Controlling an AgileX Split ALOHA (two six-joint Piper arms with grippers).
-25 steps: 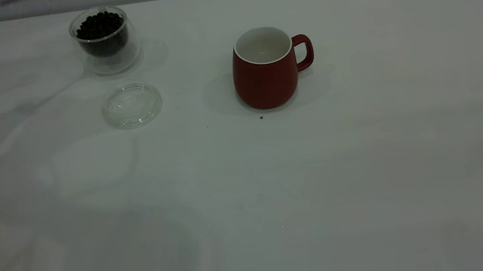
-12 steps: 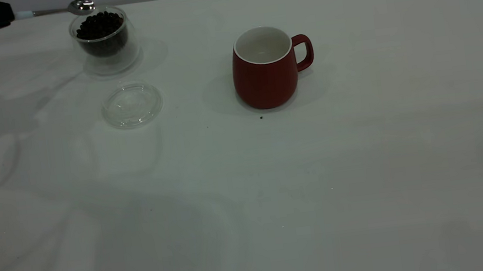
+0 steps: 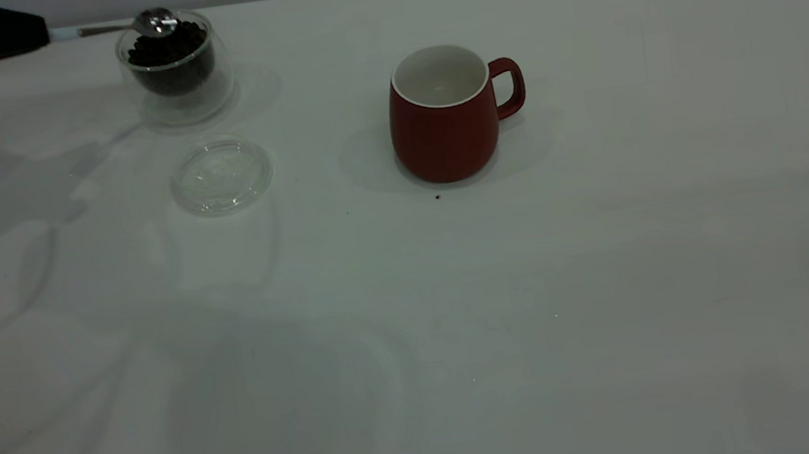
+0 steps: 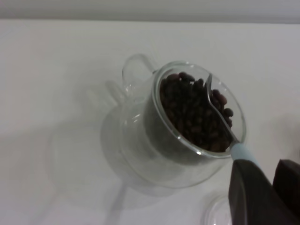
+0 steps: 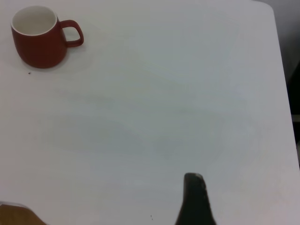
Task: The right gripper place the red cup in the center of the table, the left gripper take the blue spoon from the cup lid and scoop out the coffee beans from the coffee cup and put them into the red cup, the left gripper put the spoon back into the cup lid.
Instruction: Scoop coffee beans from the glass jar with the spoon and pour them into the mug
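The coffee cup (image 3: 181, 85) stands at the far left of the table (image 3: 608, 272), full of coffee beans (image 3: 165, 50). My left gripper (image 3: 36, 37) reaches in from the left edge, shut on the blue spoon (image 3: 155, 21). The spoon's silver bowl is over the beans at the cup's rim. In the left wrist view the spoon (image 4: 219, 115) lies edge-on against the beans (image 4: 187, 108), its blue handle end at my left gripper (image 4: 265, 187). The cup lid (image 3: 222, 175) lies empty in front of the coffee cup. The red cup (image 3: 446, 127) stands mid-table, empty, handle to the right.
My right gripper (image 5: 194, 199) is out of the exterior view and hangs over bare table far from the red cup (image 5: 40, 42). A small dark speck (image 3: 438, 196) lies in front of the red cup. The table's right edge (image 5: 281, 70) shows in the right wrist view.
My left gripper came in from the left edge with the spoon and moved right. The spoon's bowl went from beside the coffee cup's rim to over the beans.
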